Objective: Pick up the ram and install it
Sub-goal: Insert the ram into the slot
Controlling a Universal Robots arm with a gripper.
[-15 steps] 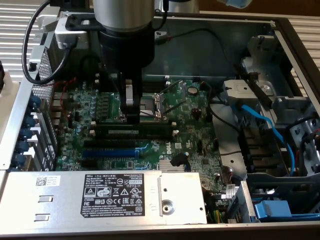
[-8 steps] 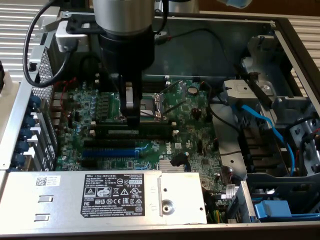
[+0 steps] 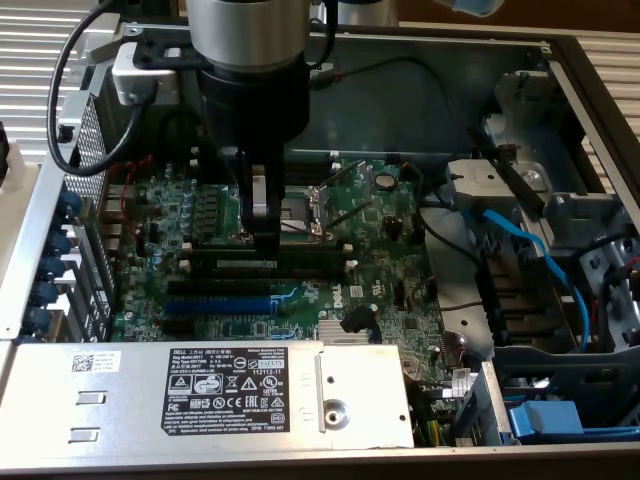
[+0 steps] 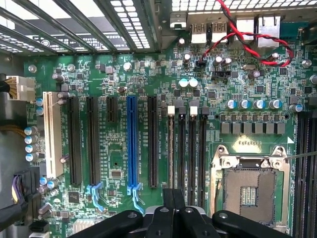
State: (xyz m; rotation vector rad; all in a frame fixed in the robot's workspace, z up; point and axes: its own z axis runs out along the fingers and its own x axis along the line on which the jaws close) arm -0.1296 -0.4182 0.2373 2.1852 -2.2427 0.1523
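In the exterior view my gripper [image 3: 265, 240] reaches down over the green motherboard [image 3: 390, 270], fingers shut together with nothing between them. Right under the tips, the ram [image 3: 290, 263] shows as a narrow green strip standing on edge in one of the black memory slots [image 3: 270, 275]. I cannot tell whether the tips touch its top edge. In the wrist view the shut fingertips [image 4: 173, 196] sit over the near end of the memory slots [image 4: 187, 148], whose white end clips face the far side.
An open CPU socket [image 3: 305, 205] [image 4: 250, 191] lies right beside the memory slots. The blue expansion slot [image 4: 132, 144] and black slots sit on the other side. A silver power supply [image 3: 200, 395] borders the board. Blue cables [image 3: 530, 250] and a drive cage stand at the exterior view's right.
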